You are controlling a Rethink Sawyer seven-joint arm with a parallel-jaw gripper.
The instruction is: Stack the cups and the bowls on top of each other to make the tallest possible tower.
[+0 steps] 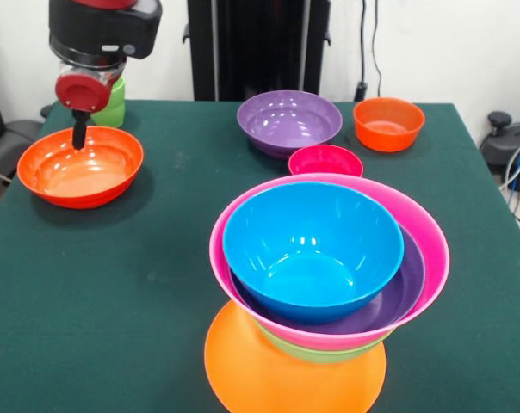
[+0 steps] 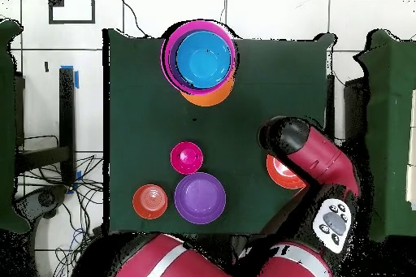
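The tower stands at the table's near edge in the front view: an upturned orange bowl as base, then a green bowl, a pink bowl, a purple bowl and a blue bowl nested on top. In the overhead view the tower is at the top. My gripper hangs at the far left, its tip in the air in front of a red-orange bowl. The light-green cup stands just behind it, partly hidden. In the overhead view the arm covers the gripper and the cup.
A second purple bowl, a small magenta bowl and a smaller red-orange bowl stand loose on the green table. The robot's pedestal stands behind the table.
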